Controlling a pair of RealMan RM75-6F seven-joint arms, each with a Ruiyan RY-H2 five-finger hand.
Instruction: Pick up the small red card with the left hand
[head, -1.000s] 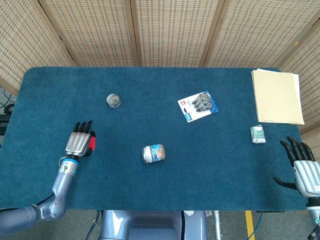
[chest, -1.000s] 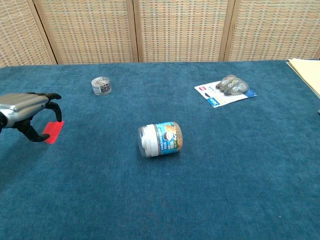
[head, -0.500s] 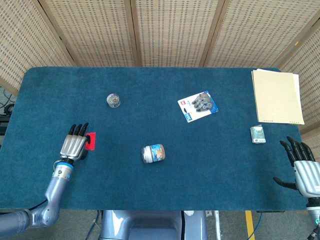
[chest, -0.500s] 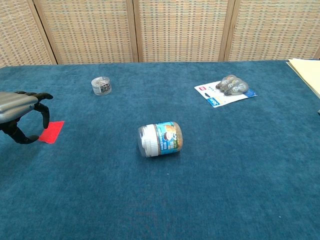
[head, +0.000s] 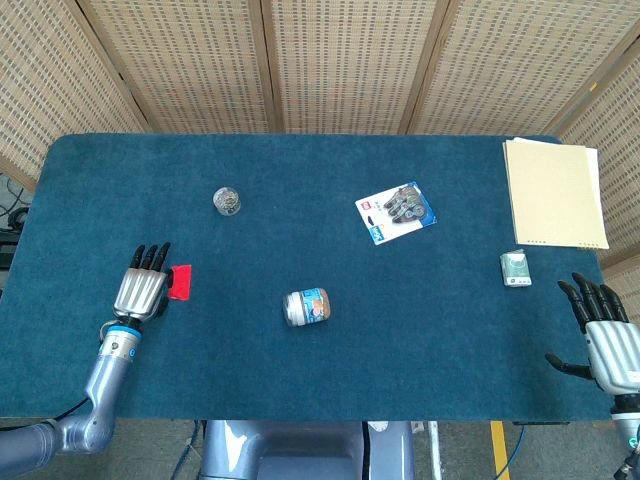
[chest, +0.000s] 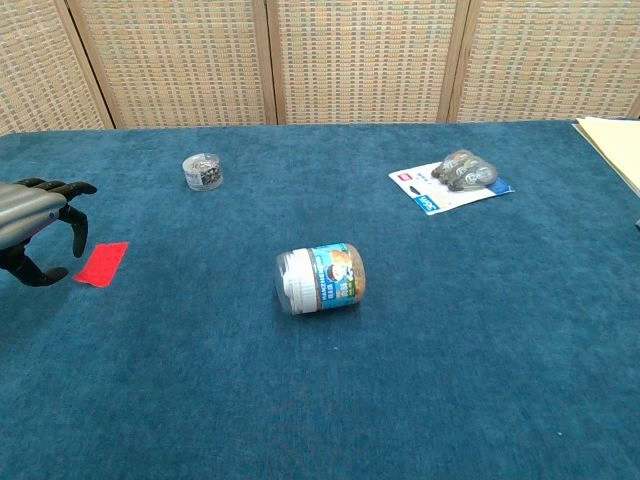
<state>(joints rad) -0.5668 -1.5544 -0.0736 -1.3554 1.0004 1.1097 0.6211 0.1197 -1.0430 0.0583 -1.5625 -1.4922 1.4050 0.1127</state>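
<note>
The small red card (head: 180, 282) (chest: 102, 263) lies flat on the blue table cloth at the left. My left hand (head: 142, 288) (chest: 30, 215) hovers just left of it, fingers apart and curved, holding nothing; the card lies clear of the fingers in the chest view. My right hand (head: 605, 335) sits at the table's front right corner, fingers spread, empty. It does not show in the chest view.
A small jar (head: 306, 307) (chest: 322, 279) lies on its side mid-table. A clear round tub (head: 227, 201) (chest: 203, 171) stands behind the card. A blister pack (head: 396, 211) (chest: 452, 183), a small green box (head: 516, 269) and a yellow folder (head: 555, 193) lie to the right.
My left hand has drawn back to the left off the red card, which now lies fully uncovered. The right hand has stayed put.
</note>
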